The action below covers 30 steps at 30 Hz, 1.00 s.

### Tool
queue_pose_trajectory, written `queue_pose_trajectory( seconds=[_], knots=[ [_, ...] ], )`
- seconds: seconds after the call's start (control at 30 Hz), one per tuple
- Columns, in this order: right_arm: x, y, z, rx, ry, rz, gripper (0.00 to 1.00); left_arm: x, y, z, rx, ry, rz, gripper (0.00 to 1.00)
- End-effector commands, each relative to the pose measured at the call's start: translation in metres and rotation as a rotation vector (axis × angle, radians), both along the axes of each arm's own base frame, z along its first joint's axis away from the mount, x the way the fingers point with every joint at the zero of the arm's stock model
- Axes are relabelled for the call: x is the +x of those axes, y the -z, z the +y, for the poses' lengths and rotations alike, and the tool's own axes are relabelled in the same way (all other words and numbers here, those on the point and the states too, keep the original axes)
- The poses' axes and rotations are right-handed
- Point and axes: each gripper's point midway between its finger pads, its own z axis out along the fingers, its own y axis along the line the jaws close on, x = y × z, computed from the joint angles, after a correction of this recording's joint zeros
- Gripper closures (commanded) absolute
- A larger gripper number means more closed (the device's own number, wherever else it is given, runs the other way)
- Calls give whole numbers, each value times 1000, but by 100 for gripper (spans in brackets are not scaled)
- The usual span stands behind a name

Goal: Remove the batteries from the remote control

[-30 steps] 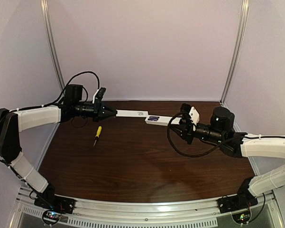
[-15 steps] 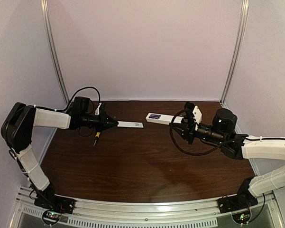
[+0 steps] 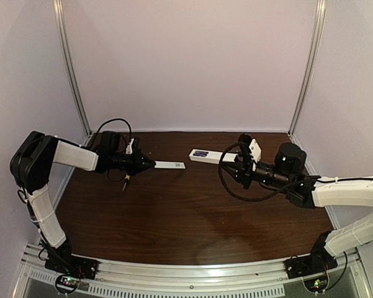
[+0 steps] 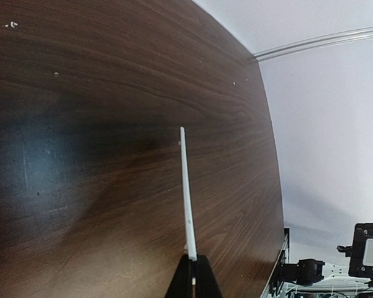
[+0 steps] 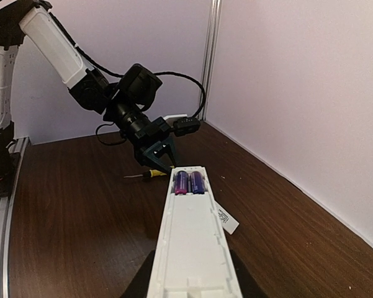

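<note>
Cover off: left gripper (image 3: 150,164) clamped on thin flat white cover strip (image 3: 170,165). Right gripper (image 3: 228,159) pinches slim white remote control (image 5: 192,242) — two purple-blue batteries (image 5: 188,182) not yet removed.

Dark brown wood-grain table (image 3: 192,217), purple walls on 3 sides, metal rail along near edge. Lying directly on it: yellow-handled screwdriver (image 3: 126,180) at approx 10 o'clock from table centre, partly under left arm. Can't tell if anything else touches the top.
</note>
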Motion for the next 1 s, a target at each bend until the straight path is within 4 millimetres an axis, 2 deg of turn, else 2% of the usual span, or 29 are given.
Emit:
queue_pose_trajectory(
  seconds=[0.0,0.33,0.67,0.9,0.97],
  knots=[
    [2,-9,2,30,-2,-18,100,11,4,2,0,-23,-25,100],
    [3,-7,2,21,1,-16,100,14,15,0,10,-20,-12,100],
    [2,-4,0,4,5,-13,100,14,17,5,82,-12,-13,70],
    [1,-5,1,6,-1,-11,100,11,7,12,131,-18,-31,42],
    [1,-5,1,5,-3,-10,100,10,6,16,156,-25,-36,31]
  ],
)
